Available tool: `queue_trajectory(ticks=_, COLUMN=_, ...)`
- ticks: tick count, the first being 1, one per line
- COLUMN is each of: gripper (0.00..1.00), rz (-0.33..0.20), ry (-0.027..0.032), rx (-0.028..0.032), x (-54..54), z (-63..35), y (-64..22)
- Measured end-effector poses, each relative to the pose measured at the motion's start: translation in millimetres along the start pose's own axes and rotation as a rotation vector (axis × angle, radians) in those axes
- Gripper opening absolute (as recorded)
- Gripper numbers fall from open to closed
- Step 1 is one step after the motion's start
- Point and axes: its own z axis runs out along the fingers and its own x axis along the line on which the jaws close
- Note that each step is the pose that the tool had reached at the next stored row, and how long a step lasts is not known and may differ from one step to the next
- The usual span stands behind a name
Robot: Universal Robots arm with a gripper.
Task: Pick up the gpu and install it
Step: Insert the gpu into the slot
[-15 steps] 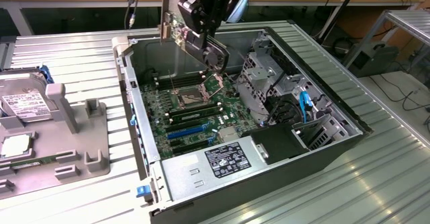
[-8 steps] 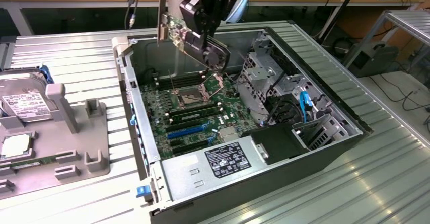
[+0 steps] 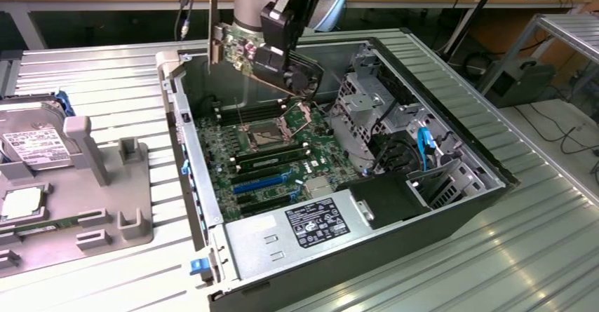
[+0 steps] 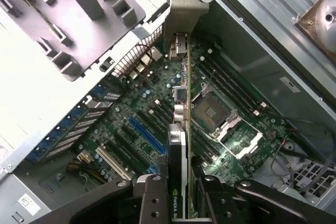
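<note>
**Gripper holding the gpu edge-on over the open case**

The gripper (image 4: pixel 181 195) is part-closed, clamped on the gpu (image 4: pixel 177 140). The card hangs clear above the motherboard (image 4: pixel 236 135), unseated. Its long axis runs from the gripper to the silver bracket (image 4: pixel 185 9) by the case wall (image 3: pixel 173 116). The blue expansion slot (image 4: pixel 144 132) lies at a slant to the card, below and beside it. Slot and card have open room between them; the drive cage (image 3: pixel 369 109) stands well apart.

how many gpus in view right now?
1. The gpu is clamped in the gripper, held on edge above the motherboard of the open case. None sits in the visible slots; the card hides some of the board.
</note>
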Motion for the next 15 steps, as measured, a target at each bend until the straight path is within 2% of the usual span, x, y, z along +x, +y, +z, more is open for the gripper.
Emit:
queue_trajectory(ticks=5, gripper=0.27, rz=-0.094, ry=0.0078, rx=-0.0008, x=0.0, z=0.0, y=0.0)
queue_trajectory(ticks=9, gripper=0.27, rz=-0.137, ry=0.0113, rx=-0.0011, x=0.0, z=0.0, y=0.0)
queue_trajectory(ticks=15, gripper=0.27, rz=-0.231, ry=0.0190, rx=-0.0019, x=0.0, z=0.0, y=0.0)
